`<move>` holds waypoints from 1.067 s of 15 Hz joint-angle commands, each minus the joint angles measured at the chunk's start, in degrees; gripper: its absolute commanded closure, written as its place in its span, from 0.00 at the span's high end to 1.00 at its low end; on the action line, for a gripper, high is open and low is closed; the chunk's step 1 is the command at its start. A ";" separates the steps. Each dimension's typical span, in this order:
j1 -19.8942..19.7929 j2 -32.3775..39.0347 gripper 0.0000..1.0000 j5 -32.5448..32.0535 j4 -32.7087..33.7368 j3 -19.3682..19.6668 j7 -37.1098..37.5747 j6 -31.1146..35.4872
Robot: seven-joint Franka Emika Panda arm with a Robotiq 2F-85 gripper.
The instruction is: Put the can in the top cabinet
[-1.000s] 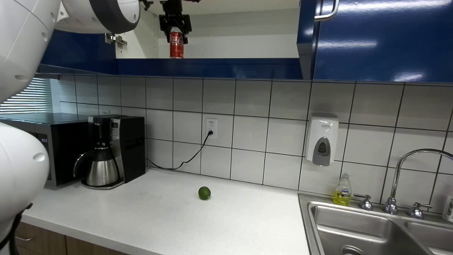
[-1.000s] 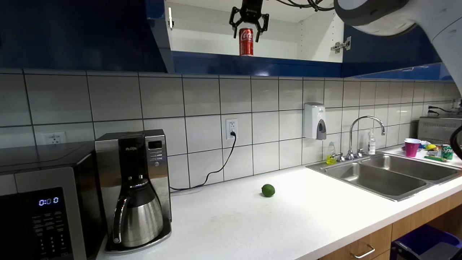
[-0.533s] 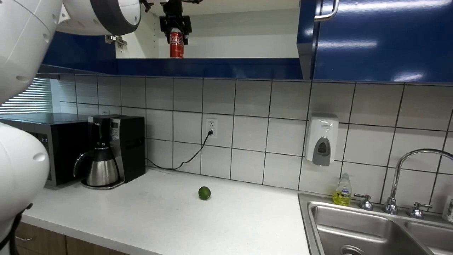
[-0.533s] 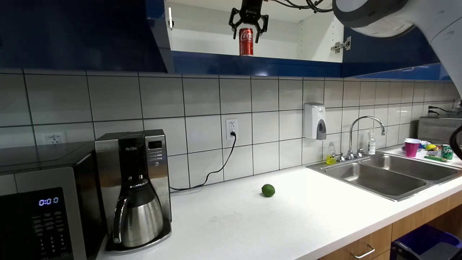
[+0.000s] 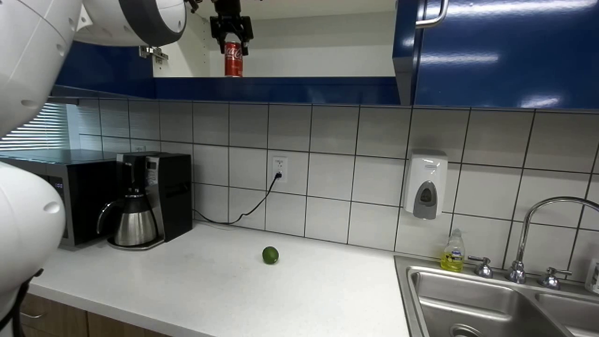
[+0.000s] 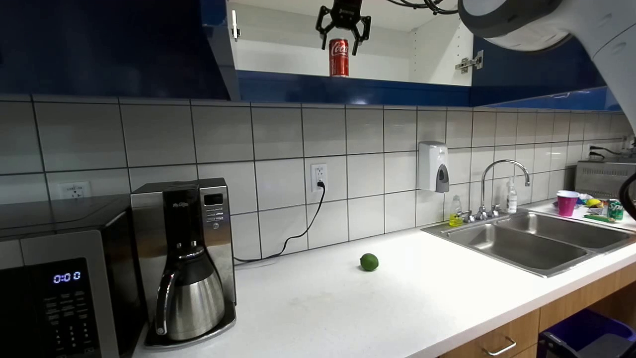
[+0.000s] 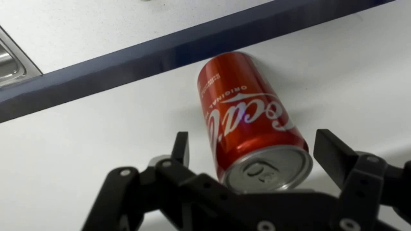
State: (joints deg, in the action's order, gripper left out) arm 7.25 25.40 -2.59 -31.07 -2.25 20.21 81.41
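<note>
It is a kitchen; a double sink (image 6: 531,246) lies between the back and front edges of the counter (image 6: 318,318); a coffee maker (image 6: 188,223) and microwave (image 6: 64,278) stand near the back edge; an open blue cabinet (image 5: 281,89) hangs above a tiled wall (image 6: 278,132).

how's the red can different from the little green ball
The red can stands upright in the open cabinet; the green ball rests on the counter below. The can is cylindrical with white lettering; the ball is round. Neither is gripped by the jaws.
</note>
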 commanded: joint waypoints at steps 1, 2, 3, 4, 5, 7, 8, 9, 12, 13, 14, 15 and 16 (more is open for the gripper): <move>-0.53 -1.17 1.00 0.68 0.41 -0.15 -0.15 -2.91; -0.63 -1.42 1.00 0.77 0.45 -0.17 -0.22 -3.37; -0.73 -1.71 1.00 0.81 0.45 -0.18 -0.29 -3.74; -0.80 -2.01 1.00 0.82 0.44 -0.17 -0.35 -4.09; -0.93 -2.33 1.00 0.92 0.42 -0.19 -0.39 -4.54; -1.31 -3.09 1.00 1.14 0.36 -0.19 -0.58 -5.66; -1.51 -3.40 1.00 1.31 0.36 -0.21 -0.69 -6.18; -1.68 -3.69 1.00 1.47 0.34 -0.24 -0.73 -6.61; -2.03 -4.94 1.00 1.82 -0.09 -0.38 -1.17 -8.54; -2.03 -5.26 1.00 1.95 -0.17 -0.42 -1.31 -8.97; -1.94 -5.69 1.00 2.01 -0.33 -0.44 -1.49 -9.73; -1.83 -6.05 1.00 2.18 -0.56 -0.51 -1.54 -10.52; -1.67 -6.35 1.00 2.35 -0.70 -0.56 -1.70 -11.07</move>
State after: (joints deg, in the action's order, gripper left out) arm 6.10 21.01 -1.47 -30.47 -2.27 19.64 72.88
